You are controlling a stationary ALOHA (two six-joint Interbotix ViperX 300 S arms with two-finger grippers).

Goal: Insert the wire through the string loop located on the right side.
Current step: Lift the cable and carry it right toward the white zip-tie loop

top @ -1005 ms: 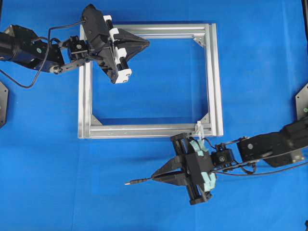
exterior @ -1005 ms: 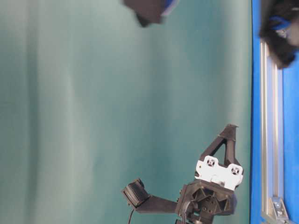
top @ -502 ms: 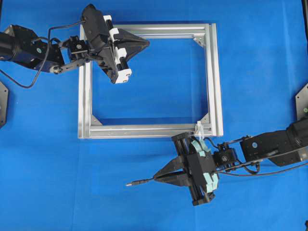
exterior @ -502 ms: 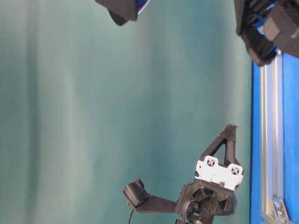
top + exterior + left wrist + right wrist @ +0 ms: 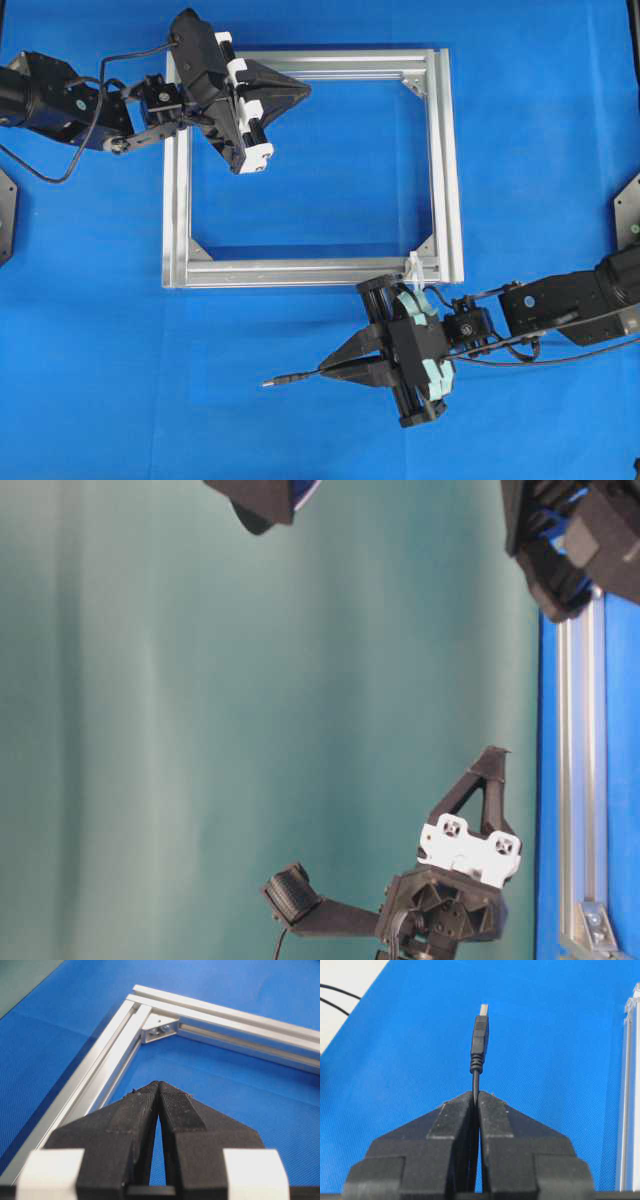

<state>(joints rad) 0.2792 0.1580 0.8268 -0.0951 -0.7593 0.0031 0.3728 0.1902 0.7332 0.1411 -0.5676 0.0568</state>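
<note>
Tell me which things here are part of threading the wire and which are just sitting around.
Part of the job:
- wire, pinched in the right gripper, plug tip sticking out
- string loop, whitish, at the frame's lower right corner

Just there:
- aluminium frame, which carries the loop
- left gripper, shut on nothing, over the frame's top left part
- blue table cover

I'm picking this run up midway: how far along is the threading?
Done: the right gripper is shut on the wire, plug end sticking out ahead of it. In hand: aiming; the plug points away from the string loop on the aluminium frame. Left: threading. The left gripper is shut, empty.
</note>
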